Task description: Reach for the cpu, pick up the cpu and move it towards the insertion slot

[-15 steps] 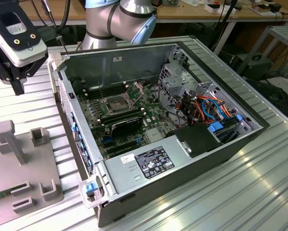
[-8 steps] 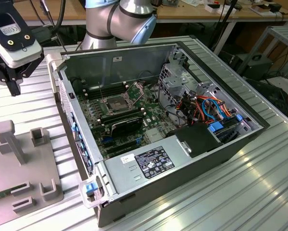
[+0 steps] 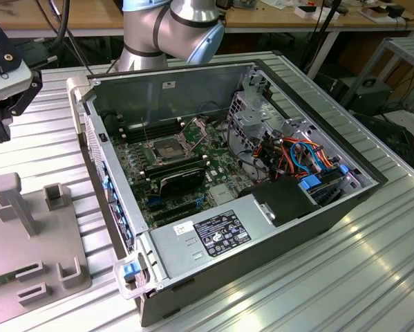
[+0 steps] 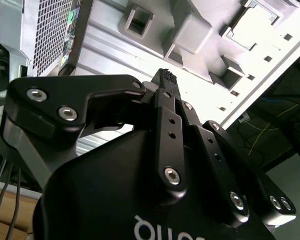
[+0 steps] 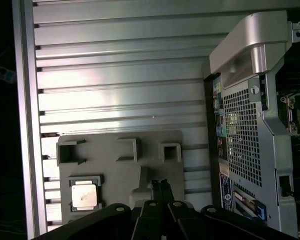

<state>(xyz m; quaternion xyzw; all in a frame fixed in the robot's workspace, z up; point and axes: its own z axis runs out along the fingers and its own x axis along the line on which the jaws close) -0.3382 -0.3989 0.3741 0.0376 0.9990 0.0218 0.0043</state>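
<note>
The cpu [image 5: 84,195], a small pale square plate, lies in a raised holder on the grey fixture plate [image 5: 119,165] in the first wrist view. My gripper [image 5: 160,184] hangs high above that plate, off to one side of the cpu, with its black fingers pressed together and nothing between them. The second wrist view shows the same shut gripper [image 4: 166,75]. In the exterior view the gripper [image 3: 1,128] is at the far left, above the fixture plate [image 3: 27,235]. The insertion slot [image 3: 166,147], a silver-framed socket with its flap raised, sits on the green board inside the open computer case [image 3: 331,207].
The case stands on a ribbed aluminium table [image 3: 345,277]. A grey power supply box [image 3: 213,235] with a white label fills its near end, and a drive cage with coloured cables [image 3: 296,155] lies toward the exterior view's right. Several upright holders [image 3: 16,197] stick up from the fixture plate.
</note>
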